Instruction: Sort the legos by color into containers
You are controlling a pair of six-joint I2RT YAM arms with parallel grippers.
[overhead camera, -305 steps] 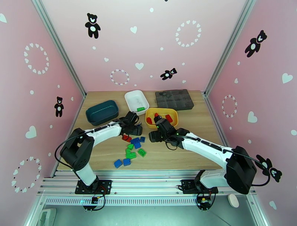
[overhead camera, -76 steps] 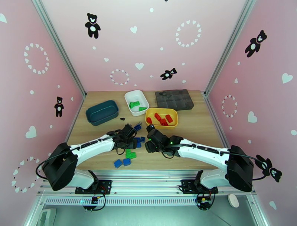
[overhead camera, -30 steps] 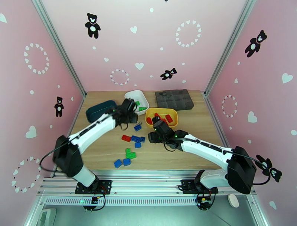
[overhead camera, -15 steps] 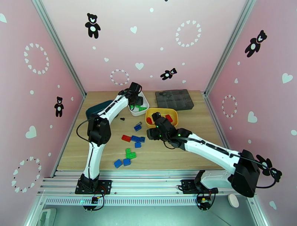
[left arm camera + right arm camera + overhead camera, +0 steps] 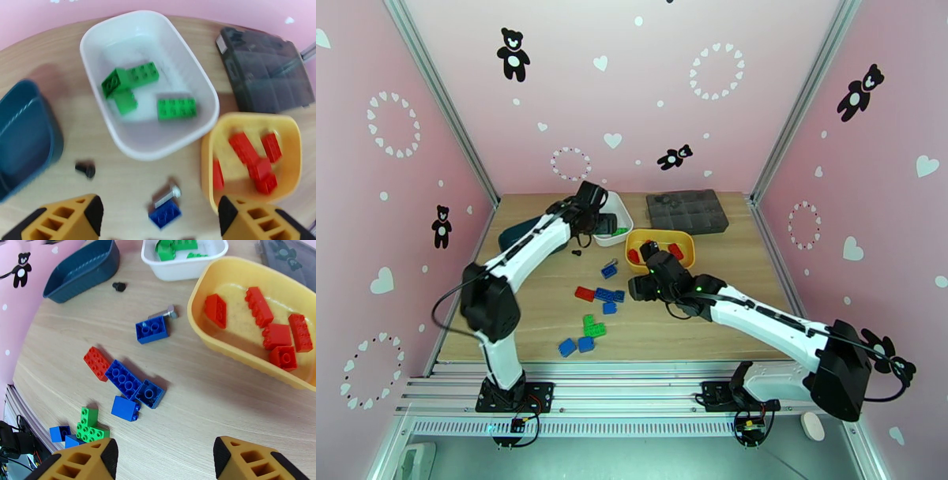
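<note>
Just beyond spread, empty left end effector (image 5: 158, 215), green legos (image 5: 177, 108) in white tray (image 5: 134, 144); right end effector (image 5: 164, 455) likewise.

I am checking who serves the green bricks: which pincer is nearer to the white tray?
Left. The left pincer hangs right at the white tray; the right pincer is farther, by the yellow tray's near-left corner.

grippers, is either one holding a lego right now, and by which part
Nothing is held: the left gripper and the right gripper both stand open, with no brick between the jaws.
</note>
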